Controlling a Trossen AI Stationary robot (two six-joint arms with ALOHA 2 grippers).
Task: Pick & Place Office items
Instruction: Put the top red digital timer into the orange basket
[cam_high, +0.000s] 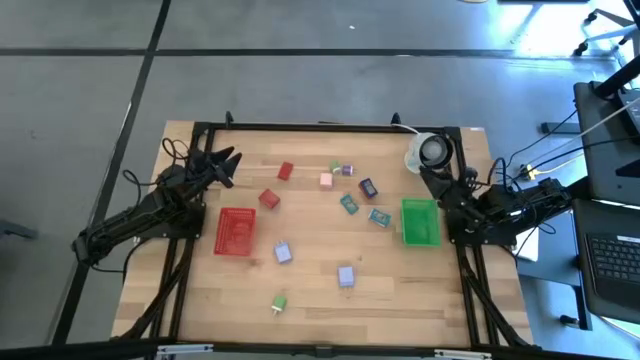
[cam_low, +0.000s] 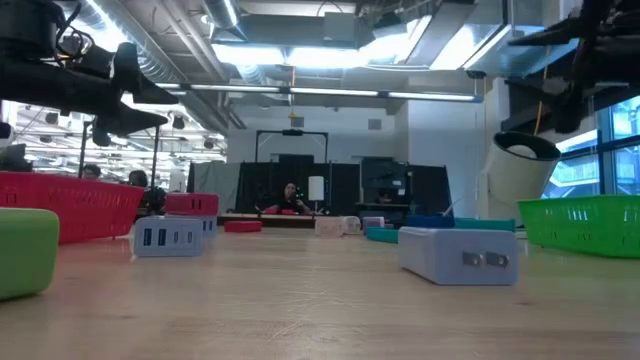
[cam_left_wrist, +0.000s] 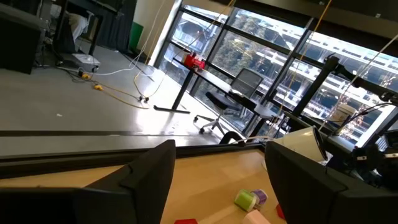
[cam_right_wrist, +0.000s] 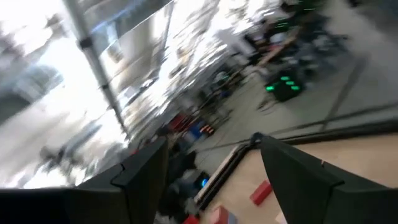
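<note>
You have the office items (cam_high: 347, 204) scattered across the middle of the counter (cam_high: 320, 300) between two trays (cam_high: 235, 231), with the roll (cam_high: 428, 152) behind the right-hand tray, near the right claw (cam_high: 428, 176).

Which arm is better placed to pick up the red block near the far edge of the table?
Left. The left claw, open and empty, sits nearer the red block. The right claw waits by the white roll, farther away.

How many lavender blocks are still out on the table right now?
2 lavender blocks, both loose on the wood: one just beside the red tray, one nearer the middle front. A tiny purple piece by the far edge is too small to class.
</note>
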